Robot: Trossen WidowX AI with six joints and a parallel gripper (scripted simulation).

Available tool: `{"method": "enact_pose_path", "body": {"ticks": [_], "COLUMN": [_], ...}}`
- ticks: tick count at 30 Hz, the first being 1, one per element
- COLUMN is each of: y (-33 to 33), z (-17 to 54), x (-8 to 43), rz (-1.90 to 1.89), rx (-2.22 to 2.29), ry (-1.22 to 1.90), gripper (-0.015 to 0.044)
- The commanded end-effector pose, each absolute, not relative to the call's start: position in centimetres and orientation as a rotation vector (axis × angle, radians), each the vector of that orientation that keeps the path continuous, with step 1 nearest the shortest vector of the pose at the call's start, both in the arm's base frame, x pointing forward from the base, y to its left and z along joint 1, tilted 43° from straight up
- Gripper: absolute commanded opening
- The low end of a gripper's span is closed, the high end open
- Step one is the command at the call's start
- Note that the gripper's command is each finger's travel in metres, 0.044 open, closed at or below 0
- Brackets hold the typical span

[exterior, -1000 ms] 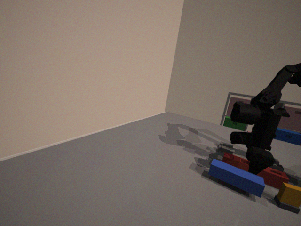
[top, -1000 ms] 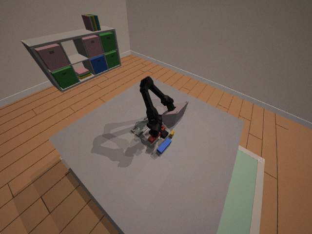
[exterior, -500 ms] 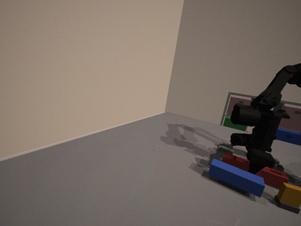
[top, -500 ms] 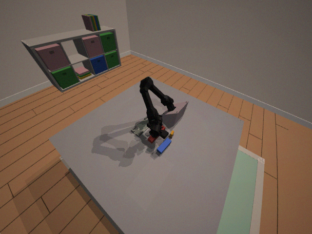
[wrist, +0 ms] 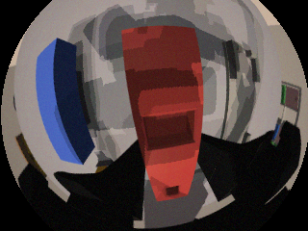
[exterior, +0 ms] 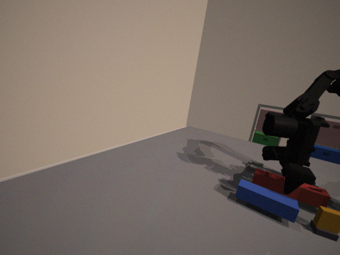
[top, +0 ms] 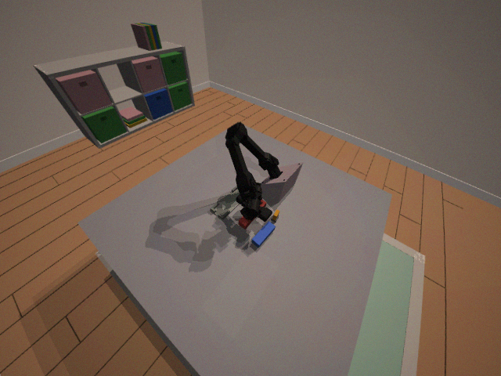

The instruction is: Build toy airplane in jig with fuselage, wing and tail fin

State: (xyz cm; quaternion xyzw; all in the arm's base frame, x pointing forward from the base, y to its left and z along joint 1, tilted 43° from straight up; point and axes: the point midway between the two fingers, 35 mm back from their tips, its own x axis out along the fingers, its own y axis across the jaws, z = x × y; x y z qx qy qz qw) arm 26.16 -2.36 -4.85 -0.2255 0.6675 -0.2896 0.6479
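Observation:
The red fuselage is between the fingers of my gripper, which is shut on its sides. Its wing socket and small tail socket face up in the wrist view. Whether it is off the table is hard to tell. The blue wing lies beside it on a dark support. The yellow tail fin stands in a dark holder near the wing's end. The grey jig is on the fuselage's other side, partly hidden by the arm and shadow.
A pinkish wedge-shaped block stands by the arm's base. The table extends around the parts. A shelf with coloured bins stands on the floor beyond it. A green rug lies beside the table.

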Motion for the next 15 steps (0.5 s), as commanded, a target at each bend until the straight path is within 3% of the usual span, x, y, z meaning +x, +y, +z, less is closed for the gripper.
{"method": "enact_pose_path", "body": {"ticks": [1, 15], "y": [-1.2, 1.8], "z": [-3.7, -0.6], "x": [26.9, 27.2], "rz": [-0.653, -0.650], "rx": [-0.494, -0.492], "ry": [1.498, 1.499], "gripper": [0.0000, 0.0000]}}
